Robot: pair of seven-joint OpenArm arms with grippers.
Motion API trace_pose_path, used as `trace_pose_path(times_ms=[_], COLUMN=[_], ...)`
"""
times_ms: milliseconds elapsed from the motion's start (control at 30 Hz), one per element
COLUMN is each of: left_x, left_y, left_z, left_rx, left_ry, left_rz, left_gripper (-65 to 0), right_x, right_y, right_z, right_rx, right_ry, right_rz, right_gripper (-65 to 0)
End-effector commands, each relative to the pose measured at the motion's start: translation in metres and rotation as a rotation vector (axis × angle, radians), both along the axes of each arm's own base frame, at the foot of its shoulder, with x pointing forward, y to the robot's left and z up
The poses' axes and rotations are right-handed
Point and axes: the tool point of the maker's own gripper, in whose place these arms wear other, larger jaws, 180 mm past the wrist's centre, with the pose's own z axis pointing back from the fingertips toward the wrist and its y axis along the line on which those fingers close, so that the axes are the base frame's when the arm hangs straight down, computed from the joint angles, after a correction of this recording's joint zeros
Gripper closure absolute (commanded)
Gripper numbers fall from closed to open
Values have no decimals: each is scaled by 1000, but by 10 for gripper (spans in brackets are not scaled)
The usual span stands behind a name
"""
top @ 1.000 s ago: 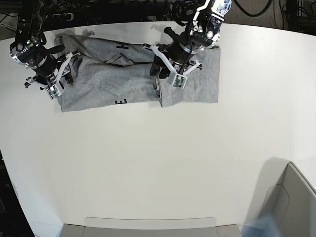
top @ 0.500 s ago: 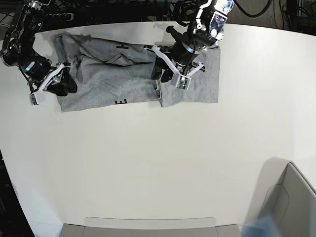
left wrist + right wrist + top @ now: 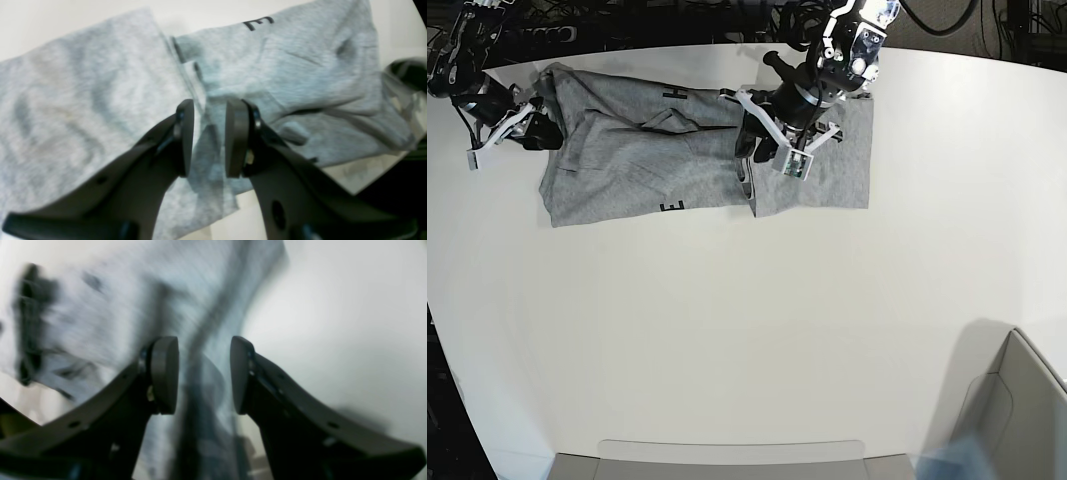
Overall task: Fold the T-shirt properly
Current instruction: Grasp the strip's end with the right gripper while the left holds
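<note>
The heather-grey T-shirt [image 3: 627, 170] lies spread along the far side of the white table [image 3: 727, 330], partly folded, with black letters [image 3: 674, 207] showing at its near edge. My left gripper [image 3: 762, 150] hangs over the shirt's middle fold. In the left wrist view, my left gripper [image 3: 210, 136] has its jaws partly apart and open, with grey T-shirt [image 3: 300, 66] cloth below the gap. At the shirt's left end, my right gripper [image 3: 539, 130] is open. The right wrist view is blurred: my right gripper [image 3: 203, 373] is partly open above the T-shirt [image 3: 100, 306] edge.
A grey bin [image 3: 1017, 400] stands at the near right corner. A grey tray [image 3: 727, 455] lies along the near edge. Dark cables and stands line the table's far edge behind both arms.
My right gripper opened a little above the shirt's left end and drew back toward the far left. The left arm shifted slightly to the right.
</note>
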Motion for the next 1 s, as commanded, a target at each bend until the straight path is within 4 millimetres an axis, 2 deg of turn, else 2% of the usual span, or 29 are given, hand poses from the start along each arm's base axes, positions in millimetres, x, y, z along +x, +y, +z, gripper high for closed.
trace_pose_path(times_ms=[0, 100, 233, 300, 500, 667, 833, 900, 967], left_x=[4, 5, 5, 5, 5, 4, 4, 4, 2], left_y=[-4, -2, -2, -2, -2, -2, -2, -2, -2], left_z=[10, 10, 10, 10, 10, 10, 10, 10, 8], left_rx=[-27, -25, -25, -25, -23, -23, -23, -23, -23], left_ry=[-33, -33, -33, -33, -33, -31, -31, -31, -25], left_rz=[-1, 5, 7, 7, 8, 8, 8, 8, 8], left_gripper=[-158, -158, -158, -158, -158, -158, -158, -158, -158], right_x=[9, 5, 14, 20, 17, 16, 23, 26, 29], right_y=[-5, -8, -6, 4, 41, 62, 84, 95, 98], right_z=[10, -1, 1, 1, -11, -16, -13, -10, -10], right_rx=[8, 40, 53, 61, 106, 140, 149, 149, 151], right_ry=[-60, -33, -50, -53, -19, -10, -22, -31, -35], right_rz=[-7, -37, -42, -13, 72, 99, 165, 202, 214], right_gripper=[-256, -256, -256, -256, -256, -256, -255, -225, -155])
